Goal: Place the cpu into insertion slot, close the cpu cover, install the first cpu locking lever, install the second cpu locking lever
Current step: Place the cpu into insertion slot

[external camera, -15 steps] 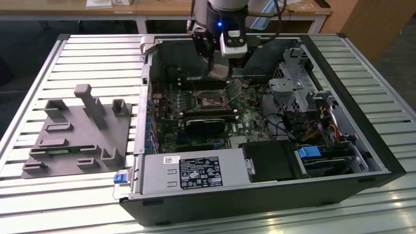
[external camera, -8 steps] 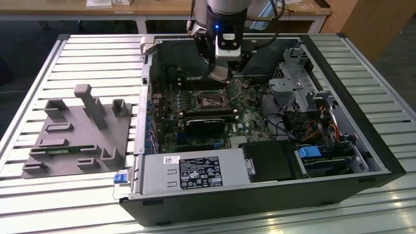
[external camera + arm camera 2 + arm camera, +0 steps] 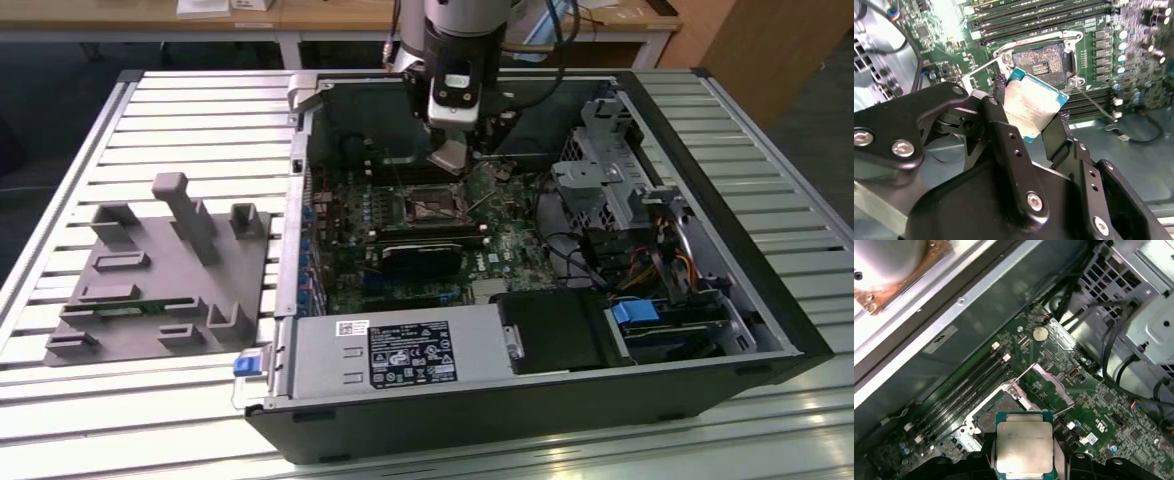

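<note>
**CPU clamped over the open socket**

The pincer (image 3: 1030, 107) grips the cpu (image 3: 1024, 447) by two opposite edges, and its black fingers (image 3: 1004, 127) hide those sides. The chip hangs tilted just above the insertion slot (image 3: 1043, 59). The cpu cover (image 3: 1048, 384) stands raised beside it. The arm reaches straight down into the computer case (image 3: 534, 420).

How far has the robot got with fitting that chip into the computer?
It is partway through. The hand grips the cpu and holds it in the air near the insertion slot, which is bare. The cpu cover stands open, and a locking lever sticks out unlatched. So the chip is in hand, but nothing is seated, closed or locked yet.
</note>
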You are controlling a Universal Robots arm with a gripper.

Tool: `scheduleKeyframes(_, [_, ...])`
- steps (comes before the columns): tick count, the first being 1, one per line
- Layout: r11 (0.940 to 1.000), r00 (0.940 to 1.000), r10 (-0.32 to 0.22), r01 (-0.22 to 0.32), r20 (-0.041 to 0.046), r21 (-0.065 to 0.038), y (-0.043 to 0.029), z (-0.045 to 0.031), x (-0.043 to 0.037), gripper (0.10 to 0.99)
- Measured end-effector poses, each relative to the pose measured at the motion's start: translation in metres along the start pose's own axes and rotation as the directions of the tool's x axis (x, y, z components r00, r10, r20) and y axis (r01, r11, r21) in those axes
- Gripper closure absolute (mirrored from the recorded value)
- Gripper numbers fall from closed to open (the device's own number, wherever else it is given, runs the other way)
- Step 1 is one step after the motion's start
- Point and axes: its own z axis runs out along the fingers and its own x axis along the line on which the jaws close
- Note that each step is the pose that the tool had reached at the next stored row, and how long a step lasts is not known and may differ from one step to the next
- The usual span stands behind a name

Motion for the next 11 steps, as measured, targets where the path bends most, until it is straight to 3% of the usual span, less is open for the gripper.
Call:
scheduleKeyframes(5, [0.9959,0.9959,0.090,-0.090,0.0079,-0.001,-0.0002,0.0030,0.0000,0.545])
scheduleKeyframes(11, [0.9803,0.9802,0.197,-0.197,0.0171,-0.003,-0.0004,0.0054,0.0000,0.545])
